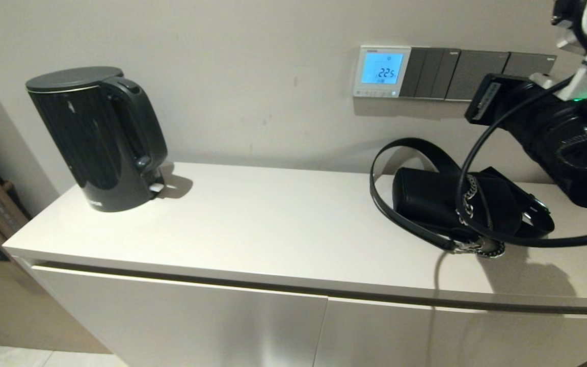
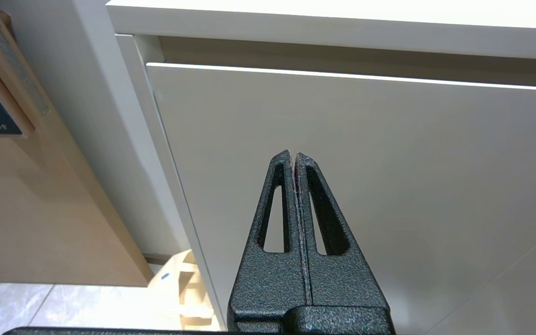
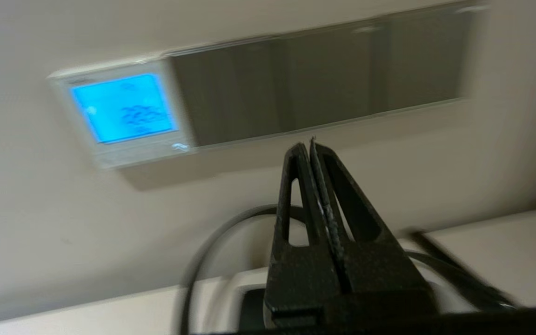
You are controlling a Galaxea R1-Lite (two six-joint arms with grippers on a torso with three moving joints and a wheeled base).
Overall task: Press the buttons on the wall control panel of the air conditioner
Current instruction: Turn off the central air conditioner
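Observation:
The wall control panel (image 1: pixel 381 71) is a small white-framed thermostat with a lit blue screen reading 22.5. The buttons (image 1: pixel 375 93) run in a row along its bottom edge. It also shows in the right wrist view (image 3: pixel 121 111) with its buttons (image 3: pixel 137 156). My right gripper (image 3: pixel 306 145) is shut and empty. It is held in the air off the wall, below the grey switch plates and to the right of the panel. My right arm (image 1: pixel 543 122) reaches in from the right. My left gripper (image 2: pixel 293 156) is shut and empty, parked low before the cabinet door.
Grey switch plates (image 1: pixel 456 74) adjoin the panel on its right. A black kettle (image 1: pixel 97 137) stands at the left of the white cabinet top (image 1: pixel 273 224). A black handbag (image 1: pixel 451 204) with a looped strap lies under my right arm. A black cable (image 1: pixel 469 168) hangs from the arm.

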